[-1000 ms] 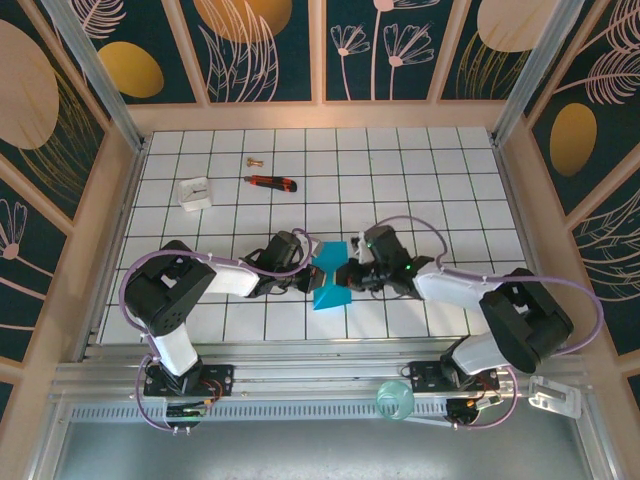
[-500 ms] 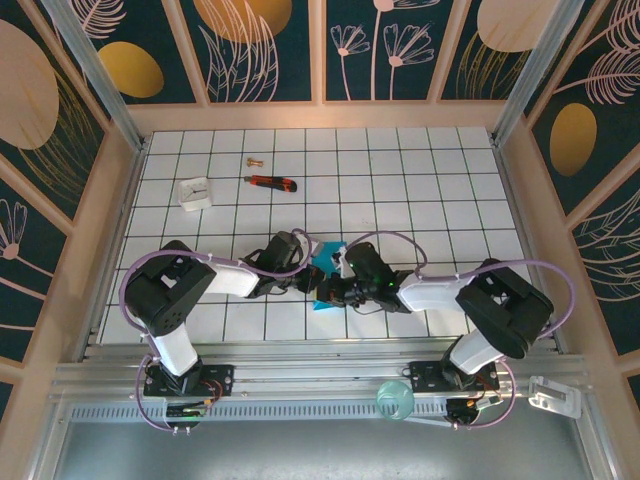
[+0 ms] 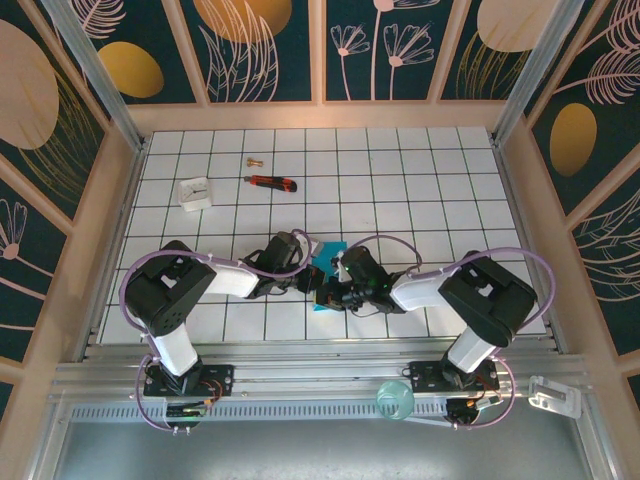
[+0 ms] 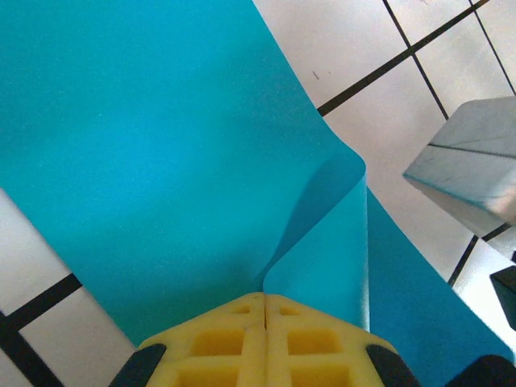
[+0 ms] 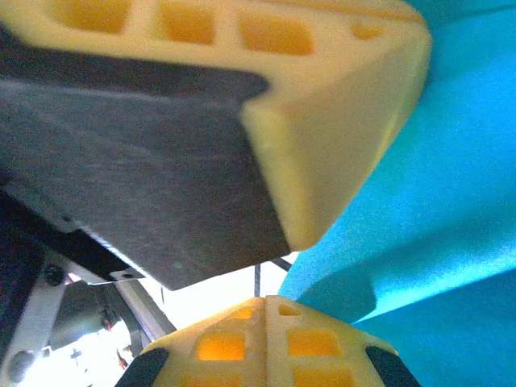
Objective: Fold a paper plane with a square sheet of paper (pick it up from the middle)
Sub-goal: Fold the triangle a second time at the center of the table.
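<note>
Left tool pinches the square sheet of paper at its fold; right tool is pressed together alongside. Thin, limp: grip at creases.

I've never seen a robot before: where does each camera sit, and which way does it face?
Top external: above and behind the arms, looking down at the table; both arms, left gripper and right gripper show.
Left wrist: on the left arm, looking past its shut yellow fingertips at the teal paper sheet.
Right wrist: on the right arm, facing that sheet past its fingertips.
Shared: both wrist views show the sheet.
</note>
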